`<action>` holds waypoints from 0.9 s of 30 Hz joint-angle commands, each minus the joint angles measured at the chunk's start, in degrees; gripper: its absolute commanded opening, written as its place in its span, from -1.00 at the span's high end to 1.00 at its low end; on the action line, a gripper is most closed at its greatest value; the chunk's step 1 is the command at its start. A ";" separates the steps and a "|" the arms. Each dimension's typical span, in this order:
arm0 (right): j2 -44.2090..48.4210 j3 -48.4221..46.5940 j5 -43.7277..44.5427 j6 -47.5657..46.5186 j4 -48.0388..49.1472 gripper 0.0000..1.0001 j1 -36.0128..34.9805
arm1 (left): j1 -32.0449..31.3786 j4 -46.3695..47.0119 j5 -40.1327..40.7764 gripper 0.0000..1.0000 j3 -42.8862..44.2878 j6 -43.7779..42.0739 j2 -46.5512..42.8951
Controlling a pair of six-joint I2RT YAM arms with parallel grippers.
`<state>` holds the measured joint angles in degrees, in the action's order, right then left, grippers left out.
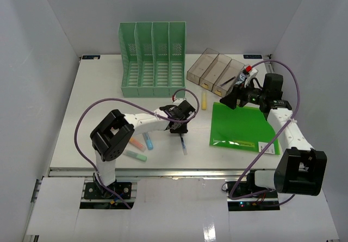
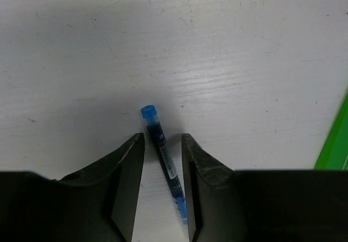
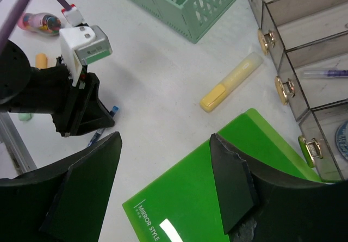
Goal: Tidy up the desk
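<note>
White desk (image 1: 98, 90) fills the scene, with a green file rack (image 1: 152, 60) standing at its far side; everything below is placed from that rack.

Nearer than the rack's right end, well apart from it, a blue pen (image 2: 163, 160) lies flat on the bare desk. The left gripper (image 2: 163, 137) is down over it, jaws narrowly spread, one on each side of the barrel. A sliver of desk shows between the pen and the left finger (image 2: 130, 160). Lower down the barrel leans toward the other finger, and I cannot tell whether it touches.

The pen's long axis runs almost along the fingers, slightly slanted, with its capped end poking out past the tips. A squeeze would therefore cross the thin width of the barrel, which is the right way to take it. The slant may make the pen roll or swing straight as the jaws meet it.

The right gripper (image 3: 166, 137) hangs partly open and empty, off to the rack's right and nearer, over a green folder (image 1: 242, 128). It is well apart from the pen, so this pick looks like the left arm's job.
</note>
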<state>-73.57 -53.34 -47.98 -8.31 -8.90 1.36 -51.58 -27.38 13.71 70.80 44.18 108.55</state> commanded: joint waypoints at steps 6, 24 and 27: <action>3.36 1.10 -4.42 0.73 3.55 -0.45 2.32 | -1.98 -8.28 0.87 0.60 5.53 -1.37 8.10; 3.91 0.54 -17.69 -11.98 -4.40 -0.49 3.74 | -0.42 -4.42 -4.01 1.00 21.26 -12.64 6.04; 5.65 0.79 -13.43 -11.68 -4.01 -0.49 4.35 | 1.50 -2.04 -7.18 1.00 27.35 -16.99 7.71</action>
<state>-70.87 -51.62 -63.91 -16.92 -11.62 4.88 -52.48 -34.98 11.05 88.94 34.35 116.53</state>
